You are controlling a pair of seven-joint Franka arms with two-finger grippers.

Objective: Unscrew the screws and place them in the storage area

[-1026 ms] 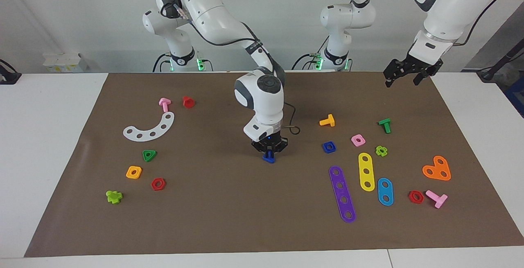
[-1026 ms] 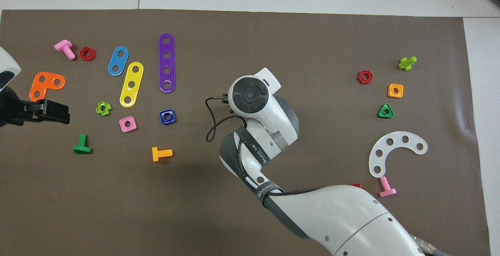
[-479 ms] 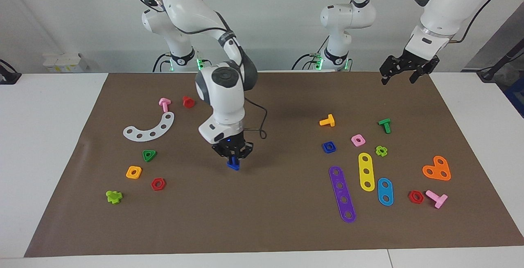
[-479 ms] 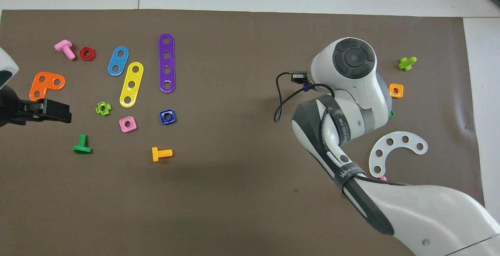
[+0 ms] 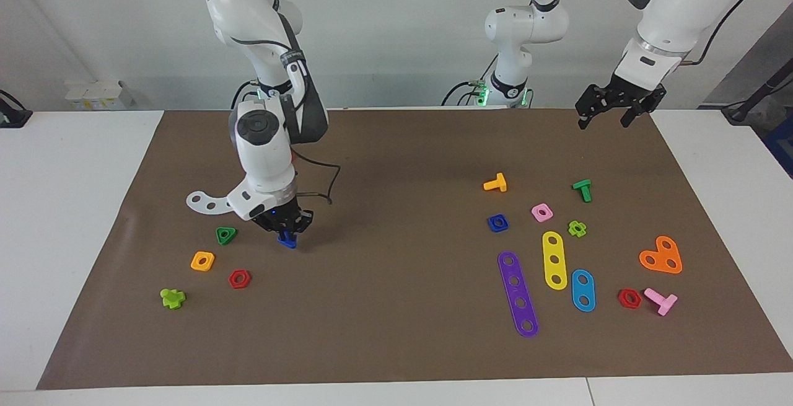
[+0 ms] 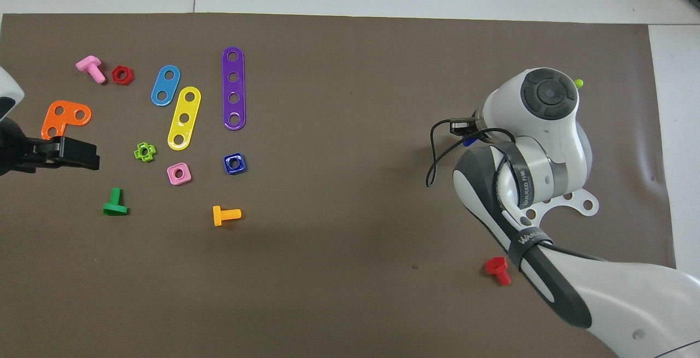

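Observation:
My right gripper (image 5: 287, 234) is shut on the dark-blue screw (image 5: 287, 241), holding it by its stem with the head down, just above the mat beside the green triangular nut (image 5: 226, 235). From overhead the wrist covers that gripper, and only a sliver of the blue screw (image 6: 468, 141) peeks out. Its blue square nut (image 5: 497, 223) (image 6: 234, 163) lies flat on the mat toward the left arm's end. My left gripper (image 5: 606, 119) (image 6: 82, 154) waits open and raised over the mat's edge at that end, holding nothing.
Under the right gripper's area lie an orange square nut (image 5: 202, 261), a red hex nut (image 5: 239, 279), a lime bolt (image 5: 173, 298) and a white curved plate (image 5: 204, 201). Purple (image 5: 518, 294), yellow (image 5: 554, 260) and blue (image 5: 583, 290) strips lie by the blue nut.
The right gripper has carried the blue screw from over the mat's middle to the right arm's end, near the green triangular nut. The left gripper has barely moved.

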